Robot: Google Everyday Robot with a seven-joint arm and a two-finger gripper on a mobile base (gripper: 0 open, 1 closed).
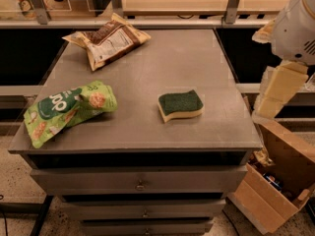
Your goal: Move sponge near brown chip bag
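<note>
Grey bench (197,58) is carrying three items: brown chip bag (109,42) lying at far left; green snack bag (69,109) lying at near left; sponge (180,105) sitting right of centre, green side up. Gripper (269,107) is hanging beyond the bench's right edge.

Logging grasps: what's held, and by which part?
Nothing: the green-topped yellow foam sponge lies free on the grey table; the gripper hangs off its right side.

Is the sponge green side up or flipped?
Green side up: the sponge lies flat, dark green top above yellow foam. The gripper hangs right of the table.
</note>
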